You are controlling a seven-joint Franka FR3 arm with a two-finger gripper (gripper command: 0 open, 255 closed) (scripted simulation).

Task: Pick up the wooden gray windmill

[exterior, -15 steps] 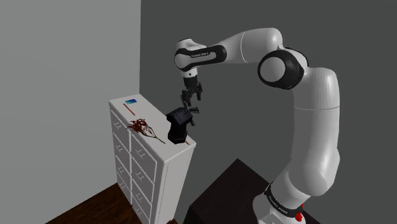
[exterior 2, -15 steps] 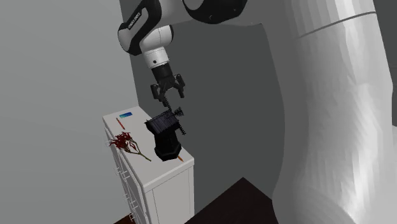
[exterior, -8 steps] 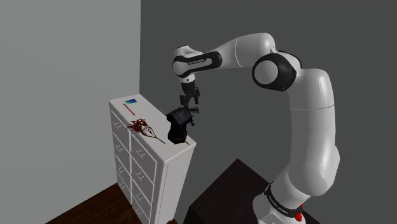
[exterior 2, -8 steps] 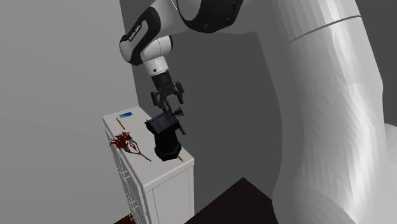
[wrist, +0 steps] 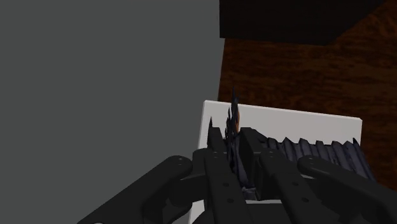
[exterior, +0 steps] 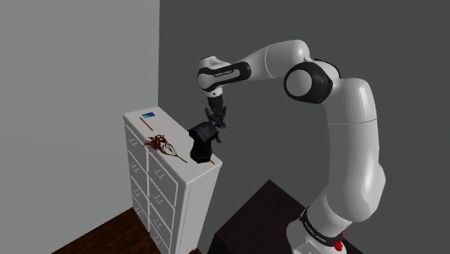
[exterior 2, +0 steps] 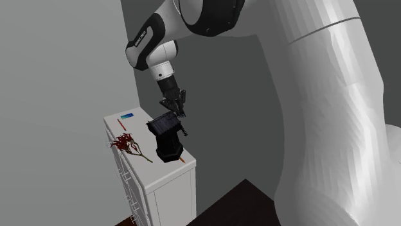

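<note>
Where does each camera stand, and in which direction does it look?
Shoulder view: beside and slightly behind the stand, looking down at the white cabinet; nearly the whole arm shows.
Second exterior view: close beside the arm, facing the same cabinet; its upper links cover that view's right.
Wrist view: on the hand, looking down along the end effector, which clasps the dark windmill.
Shared: both exterior views show the windmill on the cabinet, red twigs beside it.
</note>
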